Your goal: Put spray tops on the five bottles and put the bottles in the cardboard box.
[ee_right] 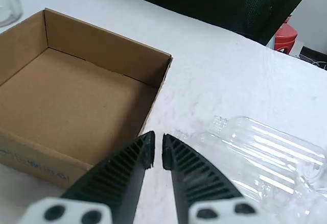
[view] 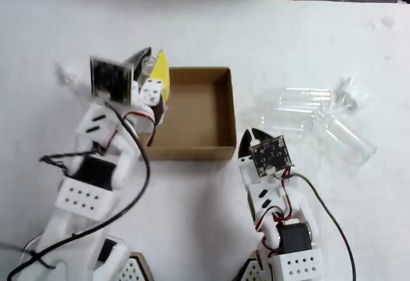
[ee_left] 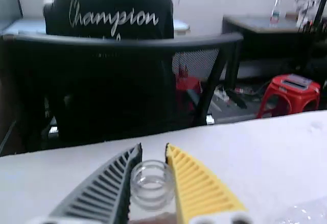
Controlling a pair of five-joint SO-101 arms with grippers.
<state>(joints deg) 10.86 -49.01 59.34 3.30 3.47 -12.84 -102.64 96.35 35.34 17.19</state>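
Observation:
My left gripper (ee_left: pixel 153 155) is shut on the threaded neck of a clear bottle (ee_left: pixel 152 183), one finger grey and the other yellow. In the high view this gripper (view: pixel 150 63) is raised over the left wall of the empty cardboard box (view: pixel 218 143). My right gripper (view: pixel 247 141) stands by the box's front right corner. Its black fingers (ee_right: pixel 180 157) are shut with nothing between them. Several clear bottles (view: pixel 307 118) lie in a heap to the right of the box, and they also appear in the right wrist view (ee_right: pixel 265 152).
A small grey piece (view: pixel 346 100) lies among the bottles at the far right; I cannot tell what it is. A pale blurred object (view: pixel 64 73) sits left of the left arm. A black chair (ee_left: pixel 117 81) stands beyond the table's far edge.

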